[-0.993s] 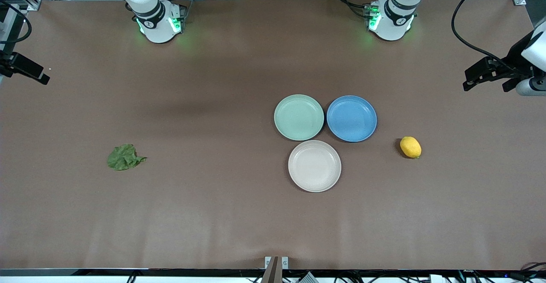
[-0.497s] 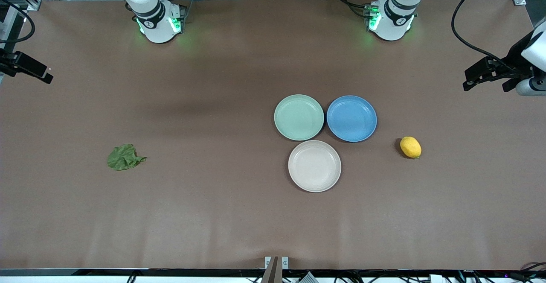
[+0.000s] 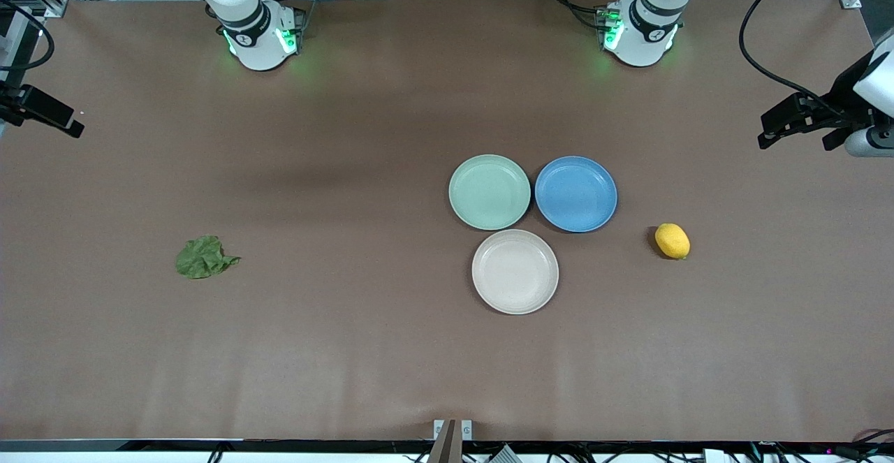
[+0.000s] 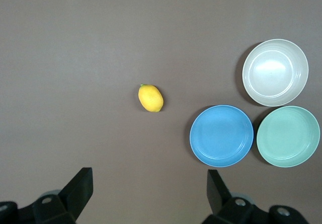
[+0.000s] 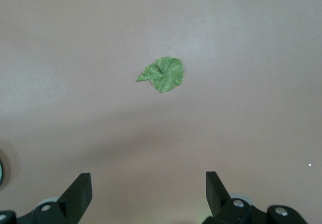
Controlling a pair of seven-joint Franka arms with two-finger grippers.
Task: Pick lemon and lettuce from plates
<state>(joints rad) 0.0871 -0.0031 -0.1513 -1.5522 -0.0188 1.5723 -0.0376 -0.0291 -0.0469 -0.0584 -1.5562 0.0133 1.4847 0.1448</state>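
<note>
The lemon [image 3: 672, 241] lies on the bare table, beside the blue plate toward the left arm's end; it also shows in the left wrist view [image 4: 150, 97]. The lettuce [image 3: 204, 258] lies flat on the table toward the right arm's end, also in the right wrist view [image 5: 163, 74]. The mint green plate [image 3: 489, 192] and the beige plate [image 3: 515, 271] hold nothing. My left gripper [image 3: 800, 138] is open and empty, high over the left arm's end of the table [image 4: 149, 183]. My right gripper [image 3: 49, 117] is open and empty over the right arm's end [image 5: 149, 183].
A blue plate [image 3: 575, 193] with nothing on it touches the mint green plate, and the beige plate sits nearer the front camera than both. The three plates also show in the left wrist view, the blue one [image 4: 222, 135] closest to the lemon. Brown cloth covers the table.
The right gripper has stayed still at the table's edge. The lemon, lettuce, plates and left gripper have not moved.
</note>
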